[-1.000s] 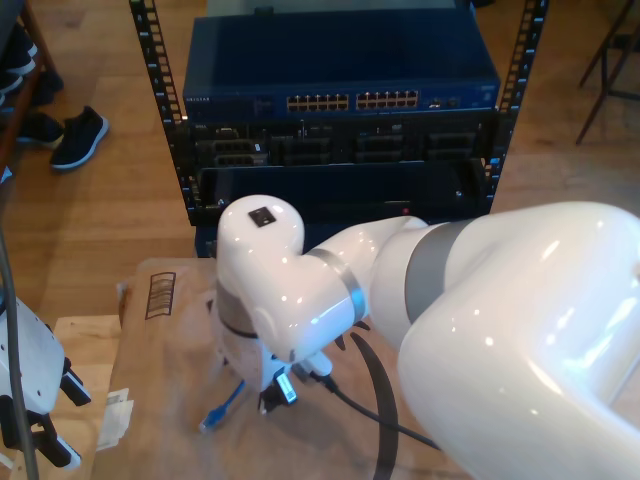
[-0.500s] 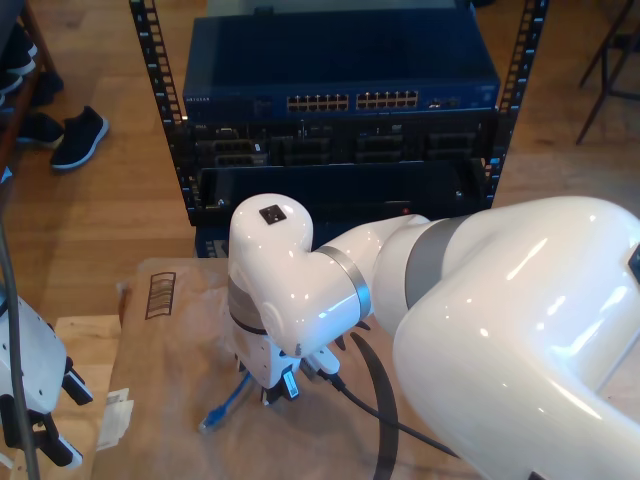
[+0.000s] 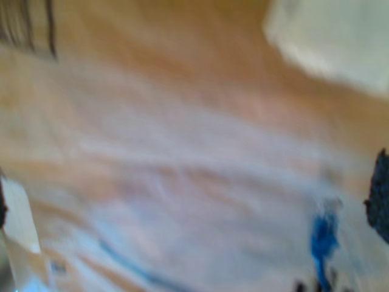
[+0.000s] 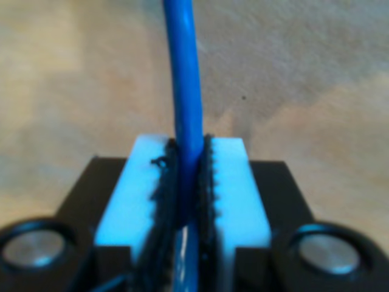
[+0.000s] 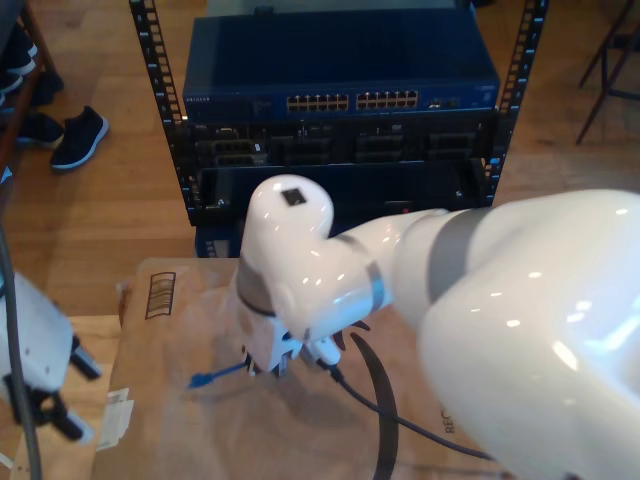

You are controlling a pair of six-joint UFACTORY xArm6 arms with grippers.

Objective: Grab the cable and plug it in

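Observation:
The blue cable (image 4: pixel 185 79) runs up out of my second gripper (image 4: pixel 189 149), whose white toothed pads (image 4: pixel 234 182) are shut tight on it. In the exterior view this gripper (image 5: pixel 262 366) hangs under the big white arm, low over the cardboard, and a short end of the cable (image 5: pixel 215 377) with its plug sticks out toward that view's left. The first wrist view is badly blurred; it shows a blue smear of the cable (image 3: pixel 322 240) over cardboard. The other white arm (image 5: pixel 35 365) stands at the exterior view's lower left, its jaws unclear.
A dark blue network switch with rows of ports (image 5: pixel 350 100) sits in a black rack (image 5: pixel 340 150) behind the brown cardboard sheet (image 5: pixel 165 410). A black cord (image 5: pixel 385 425) loops across the cardboard. Shoes (image 5: pixel 78 135) rest on the wooden floor at the exterior view's upper left.
The big arm's wrist has risen and shifted toward the exterior view's right. The cable's end lifted off the cardboard and now points sideways. The other arm has shifted a little.

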